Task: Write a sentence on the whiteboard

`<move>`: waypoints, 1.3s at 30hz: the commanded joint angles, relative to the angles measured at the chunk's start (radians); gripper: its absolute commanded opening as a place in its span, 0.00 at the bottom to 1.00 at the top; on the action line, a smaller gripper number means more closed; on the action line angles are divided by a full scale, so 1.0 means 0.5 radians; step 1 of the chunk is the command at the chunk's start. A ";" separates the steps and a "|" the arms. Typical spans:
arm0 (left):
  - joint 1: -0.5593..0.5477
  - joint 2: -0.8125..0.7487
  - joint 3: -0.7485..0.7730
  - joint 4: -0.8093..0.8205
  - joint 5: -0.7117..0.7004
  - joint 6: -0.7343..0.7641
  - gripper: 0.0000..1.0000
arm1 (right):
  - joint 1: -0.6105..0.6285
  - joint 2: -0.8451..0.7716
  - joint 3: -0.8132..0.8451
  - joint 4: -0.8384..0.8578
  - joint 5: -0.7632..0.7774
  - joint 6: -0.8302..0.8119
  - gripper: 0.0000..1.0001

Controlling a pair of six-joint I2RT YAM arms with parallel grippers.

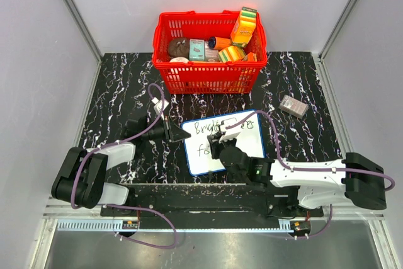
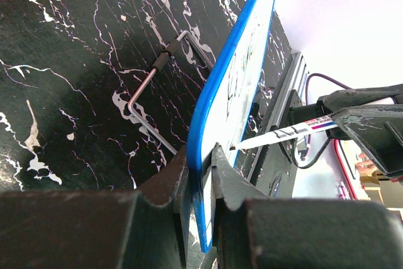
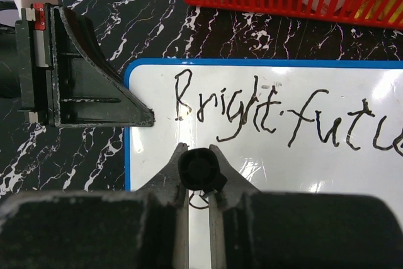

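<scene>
**A:** What are you holding right now?

**B:** My right gripper (image 3: 197, 149) is clamping a marker (image 3: 201, 169) between both fingers, cap end toward the wrist camera. The tip is pointing nearly level at the whiteboard (image 3: 315, 168), and from the left wrist it looks to be at the surface or just off it. I cannot tell which.

**A:** And the other hand?

**B:** My left gripper (image 2: 201, 155) is pinching the board's blue rim on the left edge, closed tight on it and holding it up.

**A:** Where is the writing?

**B:** The sentence (image 3: 264, 114) is running along the top of the board, "Bright futu…" and onward out of my wrist view. A few strokes of a second line are starting right under the marker.

**A:** So how are you doing this line well?

**B:** I am judging that light, even pressure matters most. If I press too hard, the board is likely to twist in my left fingers. I am aiming to move rightward in short strokes, staying well below the first row so the letters are not colliding, and lifting cleanly between words.

**A:** Anything beyond the board?

**B:** A red basket (image 1: 208, 74) is sitting just past the far edge, clear of my stroke.
</scene>
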 commanded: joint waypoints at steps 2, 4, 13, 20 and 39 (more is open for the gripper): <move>0.007 0.055 0.014 -0.077 -0.230 0.223 0.00 | -0.017 -0.013 0.069 0.075 0.007 -0.048 0.00; 0.007 0.055 0.014 -0.074 -0.230 0.226 0.00 | -0.014 -0.059 0.045 0.075 0.004 -0.042 0.00; 0.007 0.055 0.014 -0.074 -0.226 0.226 0.00 | -0.017 -0.265 -0.032 0.026 0.090 -0.073 0.00; 0.007 0.055 0.014 -0.074 -0.230 0.223 0.00 | -0.042 -0.222 -0.029 -0.005 0.118 -0.064 0.00; 0.007 0.062 0.014 -0.074 -0.230 0.226 0.00 | -0.076 -0.167 -0.115 -0.032 0.087 0.074 0.00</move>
